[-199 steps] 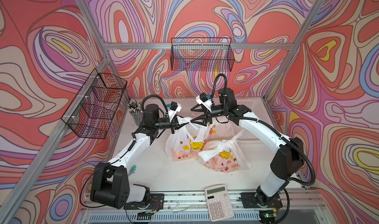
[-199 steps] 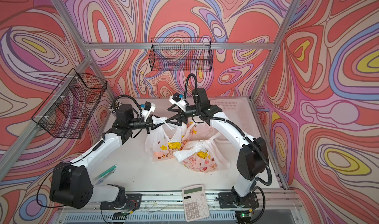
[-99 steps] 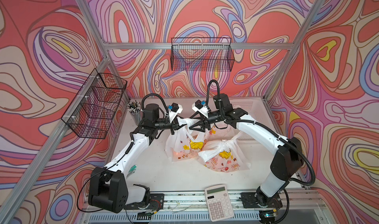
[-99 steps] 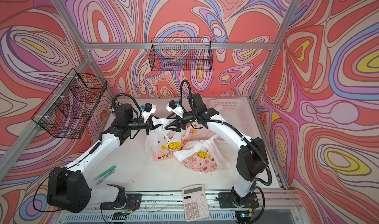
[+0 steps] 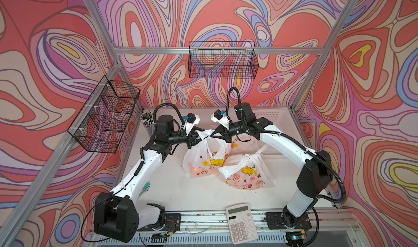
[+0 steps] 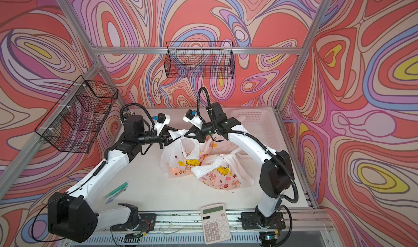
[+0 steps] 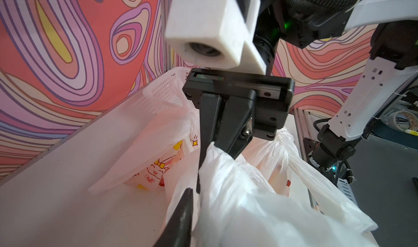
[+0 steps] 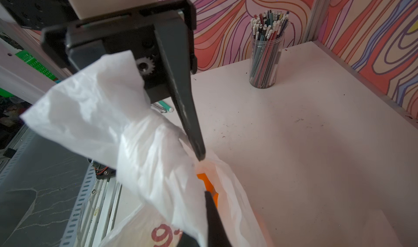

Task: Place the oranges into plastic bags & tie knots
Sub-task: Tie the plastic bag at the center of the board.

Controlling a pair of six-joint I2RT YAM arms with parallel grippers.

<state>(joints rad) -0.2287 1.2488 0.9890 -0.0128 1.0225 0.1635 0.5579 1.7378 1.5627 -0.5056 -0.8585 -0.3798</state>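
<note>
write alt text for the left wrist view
The right gripper pinches the bunched handle of a white plastic bag, jaws shut on it. Behind it lie a second bag printed with cartoons and a white basket, against a swirly pink and purple wall.

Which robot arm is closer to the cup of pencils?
Left. The left end effector is at the bag handles, on the side facing the cup of pencils; the right end effector pinches those handles from the far side.

Printed bag (image 5: 199, 159) upright, handles (image 5: 205, 133) pulled taut, knotted bag (image 5: 248, 175) touching beside, oranges (image 8: 208, 184) inside.
</note>
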